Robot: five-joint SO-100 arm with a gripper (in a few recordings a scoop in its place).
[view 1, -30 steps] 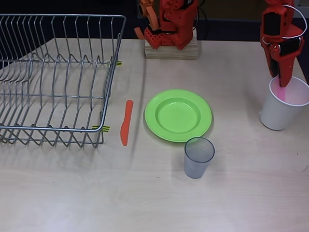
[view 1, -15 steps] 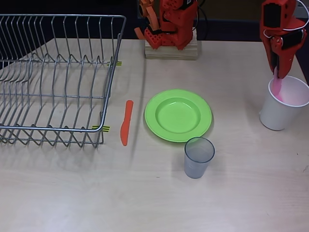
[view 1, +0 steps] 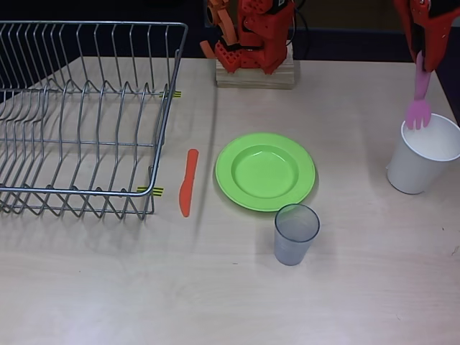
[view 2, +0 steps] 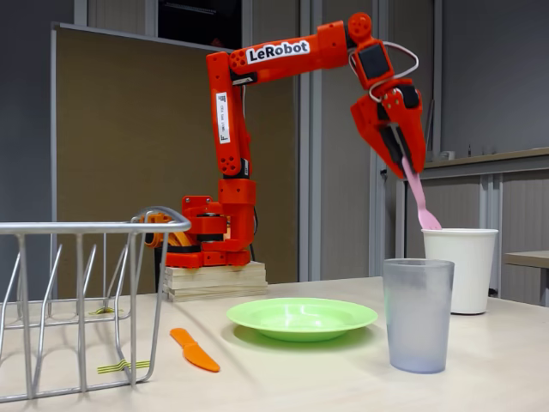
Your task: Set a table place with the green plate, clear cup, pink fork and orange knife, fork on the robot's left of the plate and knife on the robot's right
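Claw (view 2: pixel 405 159) raised high above the right end of the table, pointing down, fingers closed on the handle of the pink fork (view 2: pixel 419 199). Fork hangs tines-down from the claw, tilted; in the overhead view the claw (view 1: pixel 425 54) sits at the top right corner and the fork's (view 1: pixel 419 104) tines are over the back rim of the white cup (view 1: pixel 422 155). In the fixed view the tines are at the level of the white cup's (view 2: pixel 460 268) rim; contact with the rim cannot be told.

Left to right, overhead view:
- Wire dish rack (view 1: pixel 80 115) at the left of the table (view 1: pixel 215 287).
- Orange knife (view 1: pixel 188 182) flat on the table just right of the rack, between rack and plate, well apart from the claw.
- Green plate (view 1: pixel 265 171) near the table's centre, nothing on it.
- Clear cup (view 1: pixel 295 233) upright, just in front of the plate's near right edge.
- White cup upright at the far right, below the claw.

Arm base (view 1: pixel 251 36) on a wooden block at the back edge.
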